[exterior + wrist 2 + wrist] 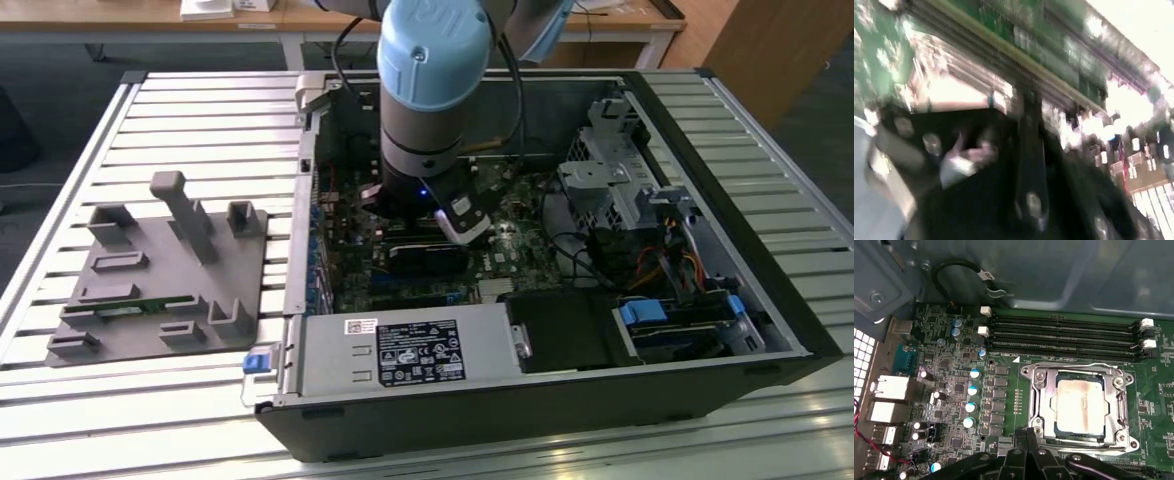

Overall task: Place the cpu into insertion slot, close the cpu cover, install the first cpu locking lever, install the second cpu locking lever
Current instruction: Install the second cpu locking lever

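Slatted metal table (160,120) carries an open computer case (747,330), and beside it, on the exterior view's left, I see a grey plastic holder (160,275) with several upright pegs. Behind the table stands a wooden desk (134,25). My arm (430,80) reaches straight down into the case, and its gripper (461,228) is low over the green circuit board (514,255), near a black card (427,260) that lies on the board.

In the first wrist view I look down at the board. The cpu (1083,405) sits flat inside the insertion slot (1040,405), its silvery top showing through the window of the cpu cover (1115,407). The cover lies down over the chip, and the chip edges are under the frame. Just beside the socket are four long black memory slots (1064,337) with white clips at the ends. The black fingers (1026,460) appear close together at the socket edge, just beside the cover's rim. They are not pinching anything, but I cannot tell if they touch the metal.

The second wrist view is too blurred for me; I make out only dark gripper parts and green board.
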Action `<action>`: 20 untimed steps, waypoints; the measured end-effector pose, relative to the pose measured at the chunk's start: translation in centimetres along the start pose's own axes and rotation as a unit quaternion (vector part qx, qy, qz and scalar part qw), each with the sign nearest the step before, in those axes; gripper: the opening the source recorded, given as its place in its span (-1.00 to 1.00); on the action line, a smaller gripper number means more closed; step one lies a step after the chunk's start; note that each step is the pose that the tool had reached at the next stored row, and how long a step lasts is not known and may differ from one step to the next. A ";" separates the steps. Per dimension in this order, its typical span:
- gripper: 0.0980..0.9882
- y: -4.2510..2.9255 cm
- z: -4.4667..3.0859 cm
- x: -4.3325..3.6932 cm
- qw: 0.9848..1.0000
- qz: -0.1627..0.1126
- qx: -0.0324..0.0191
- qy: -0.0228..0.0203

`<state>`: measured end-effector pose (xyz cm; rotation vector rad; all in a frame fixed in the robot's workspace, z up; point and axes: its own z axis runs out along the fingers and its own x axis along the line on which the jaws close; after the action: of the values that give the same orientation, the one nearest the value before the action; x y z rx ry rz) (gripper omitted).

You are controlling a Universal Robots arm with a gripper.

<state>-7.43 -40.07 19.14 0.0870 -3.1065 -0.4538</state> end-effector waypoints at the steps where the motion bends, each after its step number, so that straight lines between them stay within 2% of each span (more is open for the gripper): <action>1: -0.96 0.00 0.00 0.02 1.000 0.000 -0.001 0.000; 4: -0.96 0.00 0.04 0.17 1.000 0.000 -0.003 0.000; 14: -0.96 -0.07 0.32 0.41 1.000 -0.001 -0.004 0.000; 20: -0.96 0.16 -0.47 0.40 1.000 -0.001 -0.004 0.000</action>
<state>-7.83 -40.07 19.64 0.0905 -3.1041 -0.4670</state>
